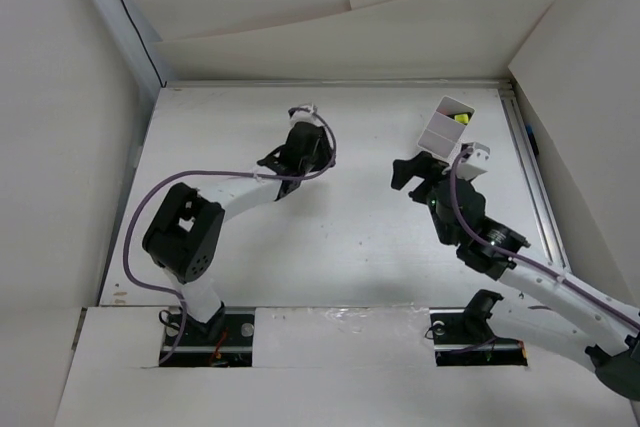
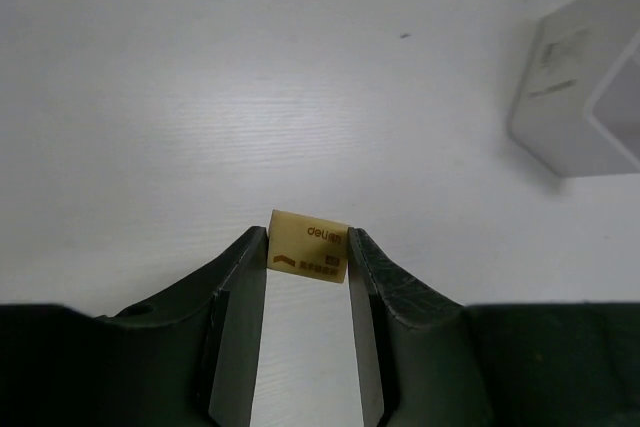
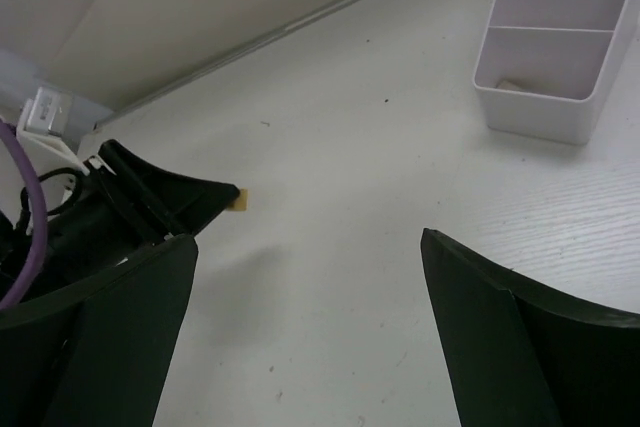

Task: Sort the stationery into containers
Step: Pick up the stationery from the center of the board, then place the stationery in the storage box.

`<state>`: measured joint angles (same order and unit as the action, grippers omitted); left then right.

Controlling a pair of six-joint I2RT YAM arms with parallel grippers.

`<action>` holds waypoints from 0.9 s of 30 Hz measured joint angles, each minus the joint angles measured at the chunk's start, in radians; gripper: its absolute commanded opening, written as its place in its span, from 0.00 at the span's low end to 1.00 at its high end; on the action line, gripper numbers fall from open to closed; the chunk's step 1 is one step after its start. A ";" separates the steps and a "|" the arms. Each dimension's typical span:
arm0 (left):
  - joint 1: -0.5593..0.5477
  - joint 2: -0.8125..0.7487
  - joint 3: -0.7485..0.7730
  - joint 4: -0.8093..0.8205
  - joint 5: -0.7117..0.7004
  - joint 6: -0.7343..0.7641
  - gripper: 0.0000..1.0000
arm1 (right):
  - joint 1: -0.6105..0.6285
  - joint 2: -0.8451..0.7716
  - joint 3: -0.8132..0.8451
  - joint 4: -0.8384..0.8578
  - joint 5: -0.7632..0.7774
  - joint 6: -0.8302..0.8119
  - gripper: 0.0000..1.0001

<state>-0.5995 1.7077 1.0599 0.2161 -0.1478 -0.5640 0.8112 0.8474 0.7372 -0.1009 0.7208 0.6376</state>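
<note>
Eraser [image 2: 309, 245], a small tan block, is clenched in the left claw [image 2: 305, 259] above the tabletop [image 1: 350, 247], while the divided tray [image 2: 575, 107] lies ahead to its right, nearer the released, empty right claw [image 3: 308, 237].

- Finding: a robotics lab test cell.
- Two arms, left [image 1: 185, 232] and right [image 1: 485, 242], are bolted side by side at the near edge of a white table [image 1: 340, 257].
- Plain white panels [image 1: 60, 117] wall the table on its left, far and right sides, forming a closed booth.
- Purple cables [image 1: 126, 252] run exposed along both arms down to black base mounts [image 1: 205, 332].
- A metal rail [image 1: 535, 187] runs along the table's right edge.
- Each wrist carries a camera looking past its own fingers.
- The wrist views show the tabletop matte white, with small specks and scuffs.
</note>
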 measured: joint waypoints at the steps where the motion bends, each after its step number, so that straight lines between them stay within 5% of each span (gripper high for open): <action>1: -0.021 0.007 0.038 0.005 0.008 0.001 0.04 | 0.000 -0.010 -0.005 -0.003 0.011 0.006 1.00; 10: -0.147 0.225 0.419 0.046 0.078 0.026 0.06 | -0.007 -0.134 -0.055 -0.003 0.094 0.039 1.00; 27: -0.194 0.639 0.930 0.029 0.272 0.009 0.19 | -0.012 -0.275 -0.085 -0.001 0.113 0.051 1.00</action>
<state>-0.7933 2.3466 1.9900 0.2455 0.1246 -0.5552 0.7990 0.5728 0.6525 -0.1020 0.8341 0.6888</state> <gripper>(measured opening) 0.304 0.995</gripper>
